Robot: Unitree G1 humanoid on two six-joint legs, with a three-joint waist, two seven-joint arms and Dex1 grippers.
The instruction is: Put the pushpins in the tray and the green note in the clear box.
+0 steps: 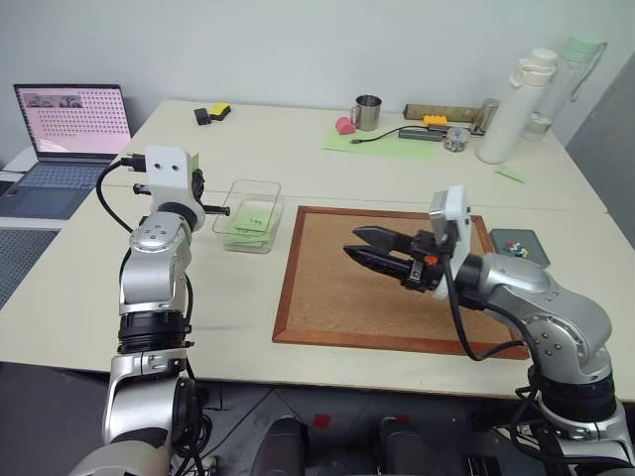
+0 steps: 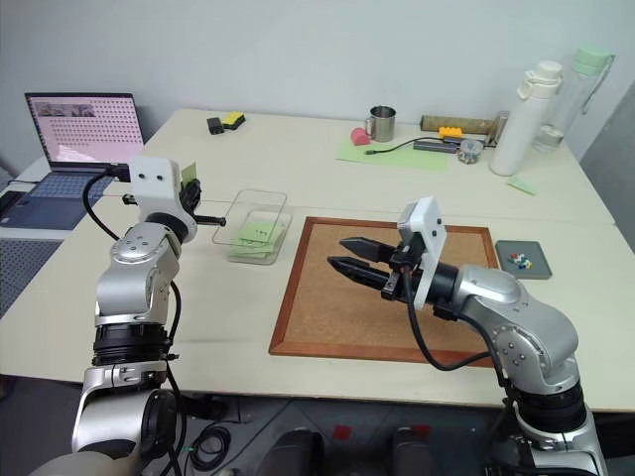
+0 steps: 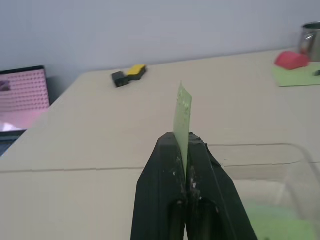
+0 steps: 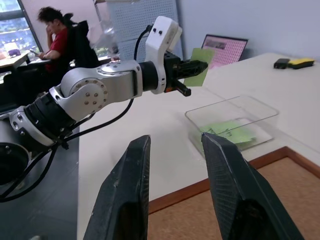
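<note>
1. The right gripper hangs over the cork board, level, its two black fingers parted with nothing between them. It points across toward the left arm and has no part in the drop to come.

2. The left gripper is clenched on the green note. The paper stands on edge between the shut fingers, its free end poking out past the tips.

3. The clear box sits on the table just beside the cork board's left edge. From the left gripper it lies lower and toward the robot's right, near but not underneath. Other green notes with scribbles on them already lie inside.

4. The box's long side runs away from the robot, so my guess is the note goes in best if the gripper comes in over the open top from the left and lets the paper fall flat.

5. The left arm is plainly the nearer one to the box, and it already has the note.

6. Farther right, past the cork board, the tray holds the pushpins, small coloured specks. That half looks done.
</note>
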